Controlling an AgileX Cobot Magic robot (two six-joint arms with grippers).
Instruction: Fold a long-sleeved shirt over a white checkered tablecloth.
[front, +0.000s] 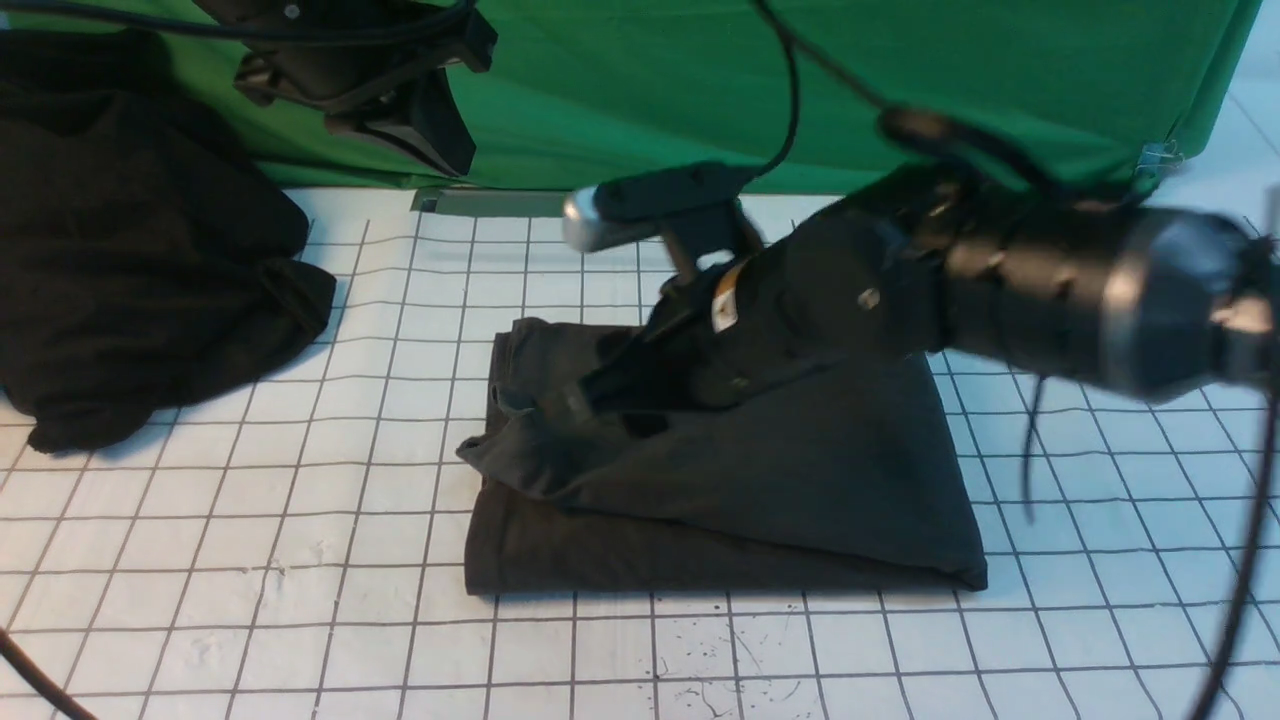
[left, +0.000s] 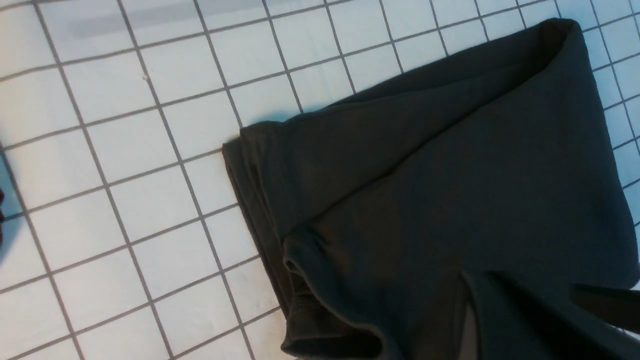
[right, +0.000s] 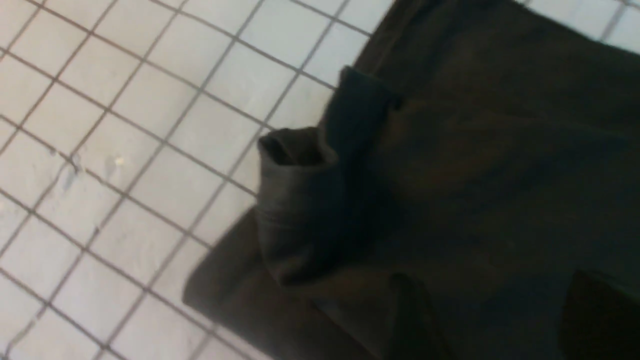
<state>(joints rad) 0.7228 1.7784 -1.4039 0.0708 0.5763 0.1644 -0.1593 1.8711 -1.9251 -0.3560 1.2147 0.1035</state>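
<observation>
Shirt (front: 760, 480) lies folded into a rough rectangle on the middle of the tablecloth (front: 250, 560). Top layer drapes slantwise, lower edge lies flat on the grid. You have the right gripper (front: 590, 395) low over it, at the shirt end toward the tablecloth's left side, tips clear above the cloth. In the right wrist view its fingers (right: 415, 320) stand apart, with shirt lying under the gap and nothing pinched. A rolled cuff (right: 295, 150) sticks up just ahead of them, at the shirt's edge beside bare tablecloth. Your left gripper (front: 425, 125) hangs high above the tablecloth's far left part, touching nothing, jaws pressed together. Black heap (front: 130, 250) sits on the tablecloth's far left corner, well apart from the shirt. Green cloth (front: 900, 70) hangs along the tablecloth's far edge. Your right arm shows blurred in the front view.
</observation>
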